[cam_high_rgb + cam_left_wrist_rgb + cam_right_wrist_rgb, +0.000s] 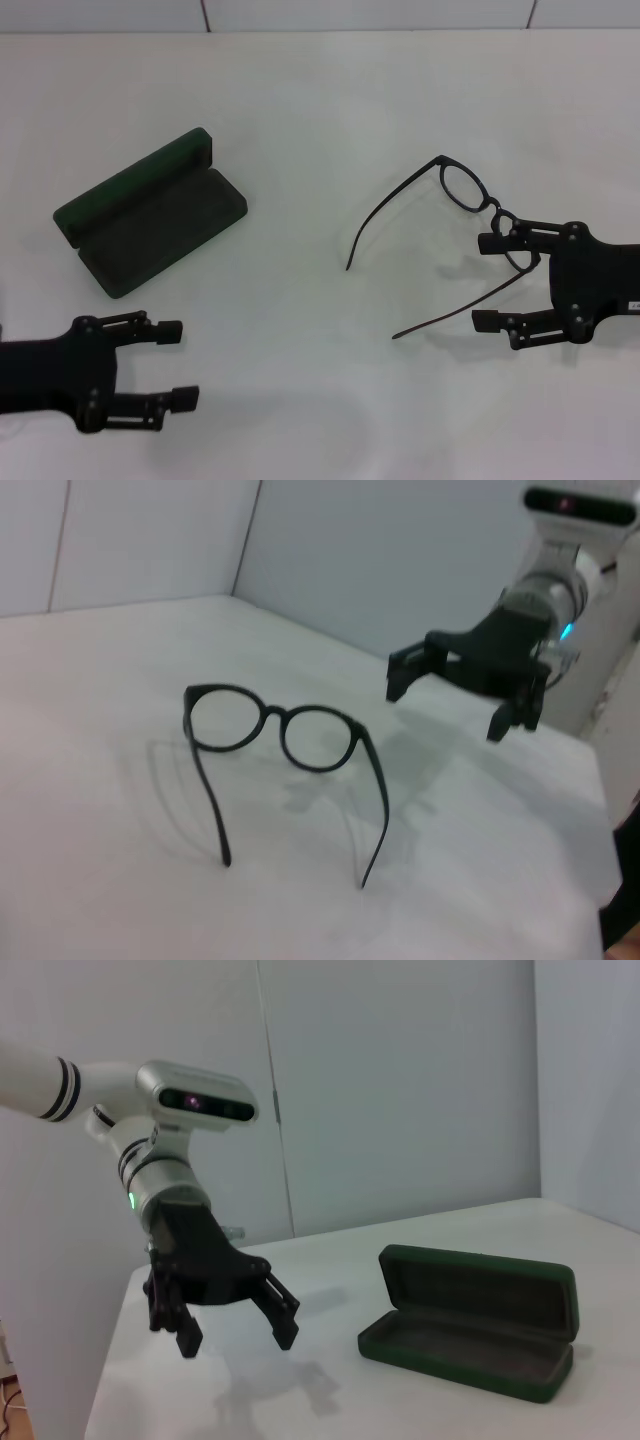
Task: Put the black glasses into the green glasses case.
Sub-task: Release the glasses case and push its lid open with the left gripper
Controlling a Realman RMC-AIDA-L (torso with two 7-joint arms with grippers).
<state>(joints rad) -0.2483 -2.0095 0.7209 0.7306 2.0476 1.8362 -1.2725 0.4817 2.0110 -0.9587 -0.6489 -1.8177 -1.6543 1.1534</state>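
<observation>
I see the black glasses standing unfolded on the white table, their near lens just beside my right gripper, whose fingers are spread apart. The green glasses case lies open well left, above my spread left gripper, bare table between them.

A lab-like test bay: bare white table, plain grey wall panels.

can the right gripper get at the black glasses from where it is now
Probably yes. The right gripper is open right beside the black glasses, which stand alone on the table with nothing between them.
</observation>
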